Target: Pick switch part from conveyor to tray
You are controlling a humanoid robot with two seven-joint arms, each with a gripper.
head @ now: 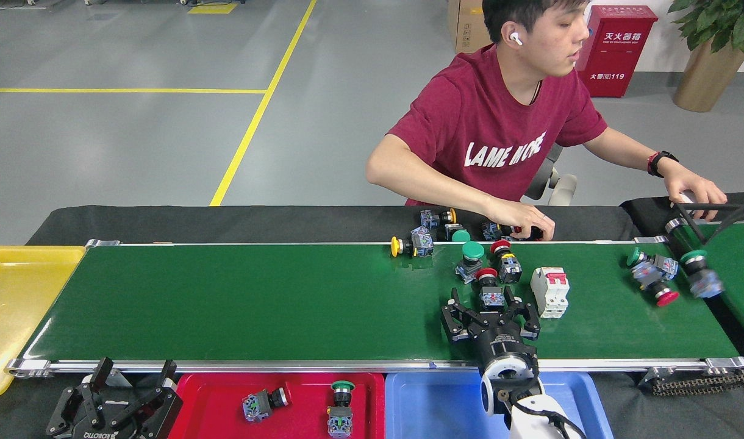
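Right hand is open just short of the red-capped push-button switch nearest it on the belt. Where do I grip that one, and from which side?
Grip the red-capped push-button switch by its blocky dark lower body, not the round cap. It lies with the cap pointing away, so come in level from the front with the right hand, fingers on the left and right faces. The white circuit breaker sits close on its right; keep that finger tight.
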